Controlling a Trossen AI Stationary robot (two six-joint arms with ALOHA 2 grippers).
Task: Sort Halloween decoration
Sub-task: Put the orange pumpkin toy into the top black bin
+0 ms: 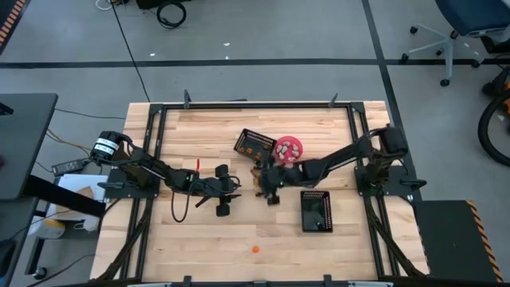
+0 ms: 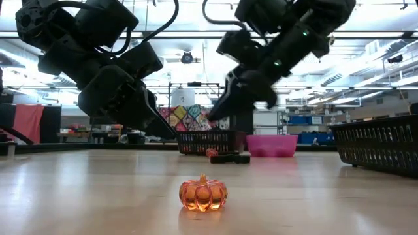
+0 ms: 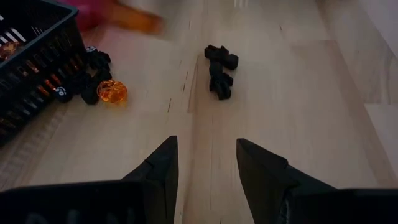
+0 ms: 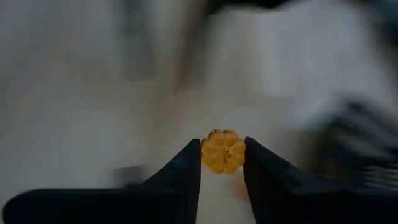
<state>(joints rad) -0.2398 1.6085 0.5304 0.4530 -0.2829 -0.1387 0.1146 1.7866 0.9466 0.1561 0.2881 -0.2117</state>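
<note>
My right gripper (image 4: 222,163) is shut on an orange pumpkin trinket (image 4: 224,151) and hovers over the table's middle (image 1: 269,182), near the pink bowl (image 1: 288,147). My left gripper (image 3: 206,158) is open and holds nothing, just left of it (image 1: 229,191). Ahead of the left gripper, a black trinket (image 3: 219,71) lies on the wood. Another orange pumpkin (image 3: 112,91) and a few black trinkets (image 3: 90,68) lie beside a black mesh basket (image 3: 31,62). One more orange pumpkin (image 2: 203,193) sits alone near the table's near edge (image 1: 255,249). My right gripper pinches the orange pumpkin trinket by its two opposite sides (image 4: 206,152) between the two fingertips. The trinket is lifted clear of the table. The view is blurred, so the direction of approach does not show.
The far basket (image 1: 255,143) holds orange pieces. A second black mesh basket (image 1: 316,211) stands toward the near right. The pink bowl (image 2: 274,145) holds pale pieces. Bare wood lies along the near and left parts of the table.
</note>
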